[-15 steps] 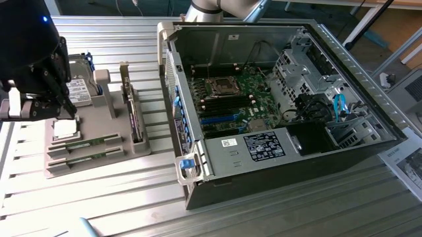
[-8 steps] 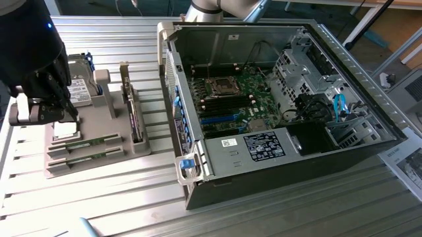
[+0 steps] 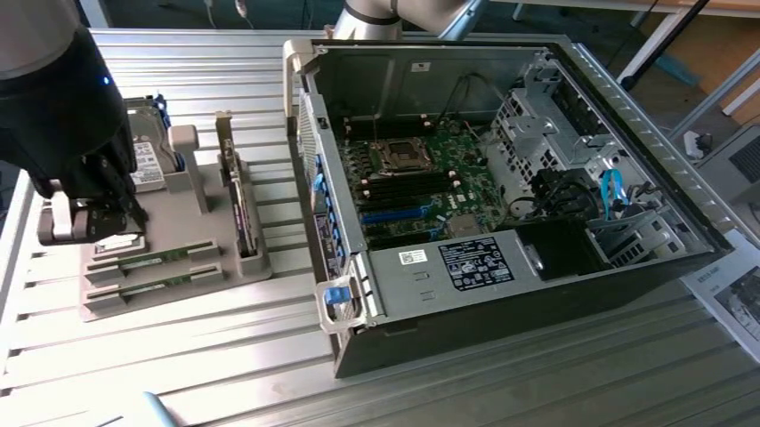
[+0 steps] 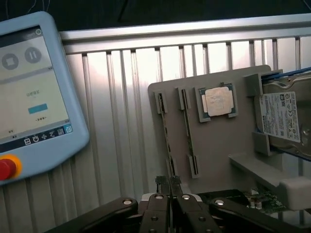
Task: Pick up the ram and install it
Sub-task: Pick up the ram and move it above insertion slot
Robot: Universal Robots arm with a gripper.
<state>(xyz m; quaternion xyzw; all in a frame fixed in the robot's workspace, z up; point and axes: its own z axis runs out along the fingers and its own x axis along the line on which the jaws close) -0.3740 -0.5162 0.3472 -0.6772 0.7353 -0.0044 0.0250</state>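
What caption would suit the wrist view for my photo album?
Gripper hovering above one ram stick seated in a grey holder, beside a CPU and a hard drive.

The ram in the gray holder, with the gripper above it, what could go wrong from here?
1. The gripper lines up with the ram near one end, not mid-length, so the ram might tilt and bind in the holder.
2. A second stick and the CPU sit close beside it and could be bumped.
3. The memory slots lie deep inside the case, leaving little room.
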